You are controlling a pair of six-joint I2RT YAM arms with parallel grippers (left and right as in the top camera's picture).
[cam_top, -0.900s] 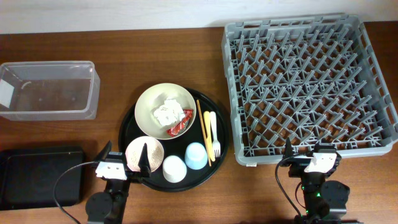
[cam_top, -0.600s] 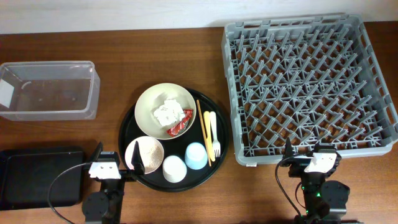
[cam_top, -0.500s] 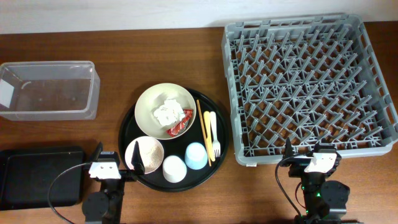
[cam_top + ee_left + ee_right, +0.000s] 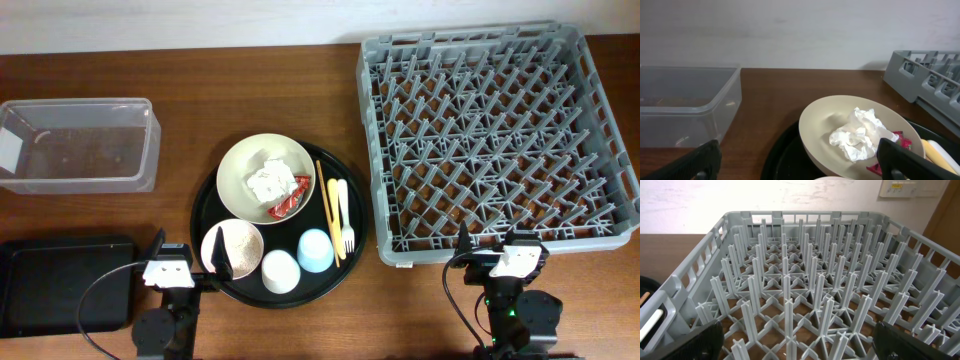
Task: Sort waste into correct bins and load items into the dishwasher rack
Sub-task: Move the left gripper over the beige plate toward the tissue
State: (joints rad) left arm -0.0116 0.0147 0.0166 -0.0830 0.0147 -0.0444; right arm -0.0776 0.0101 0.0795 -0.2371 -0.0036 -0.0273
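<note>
- I see the crumpled paper wad (image 4: pixel 857 136) and red wrapper (image 4: pixel 896 139) in the cream bowl (image 4: pixel 822 122), just ahead of my left gripper (image 4: pixel 799 161), which is spread wide and empty.
- The clear tub (image 4: pixel 687 107) sits ahead-left of it.
- My right gripper (image 4: pixel 800 342), also spread and empty, faces the dishwasher rack (image 4: pixel 805 275).

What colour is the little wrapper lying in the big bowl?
The wrapper is red, clearest in the overhead view.

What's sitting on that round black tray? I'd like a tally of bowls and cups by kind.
Bowls: 2 (cream bowl, pink bowl)
Cups: 2 (white cup, light-blue cup)
Total: 4
</note>
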